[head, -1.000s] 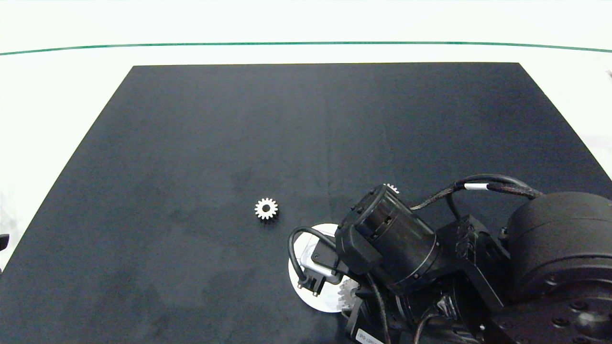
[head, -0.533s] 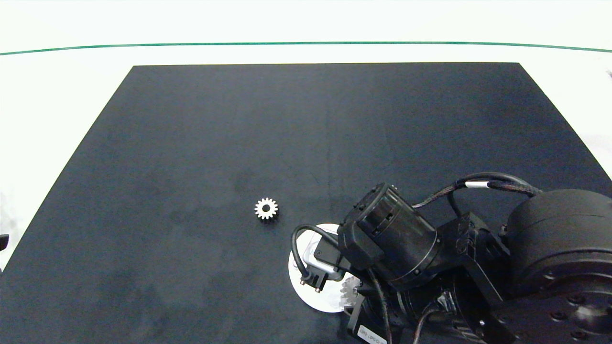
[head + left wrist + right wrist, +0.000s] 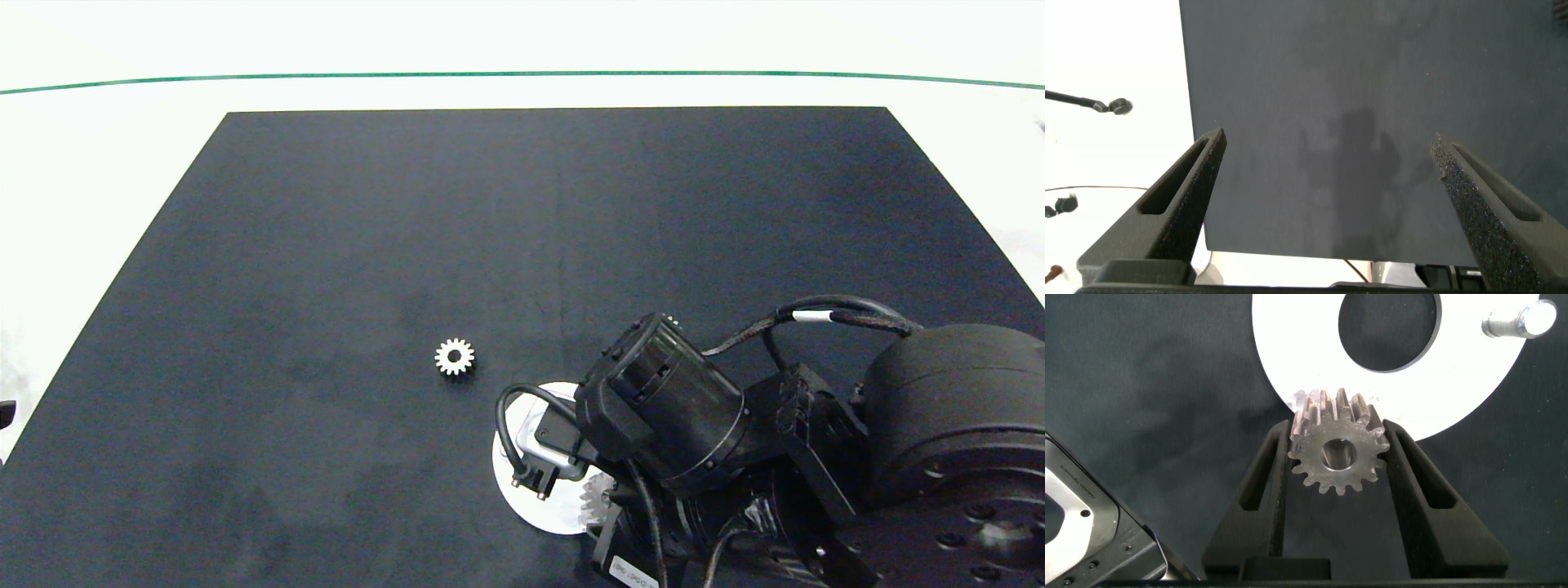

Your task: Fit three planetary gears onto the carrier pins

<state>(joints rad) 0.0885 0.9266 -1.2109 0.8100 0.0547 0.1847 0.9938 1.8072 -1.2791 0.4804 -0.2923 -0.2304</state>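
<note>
right wrist view: your right gripper (image 3: 1337,449) clamps a planetary gear (image 3: 1337,452) by its toothed rim.
small, stiff, likely slippery metal; keep hold across opposite teeth, bore clear, disc (image 3: 1290,359) just ahead.

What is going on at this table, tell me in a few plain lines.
The right gripper is shut on a planetary gear and holds it over the edge of the white carrier disc, near the mat's near edge. One carrier pin shows on the disc with no gear on it. A second gear lies loose on the black mat, left of the disc. The left gripper is open and idle at the mat's left edge, holding nothing.
</note>
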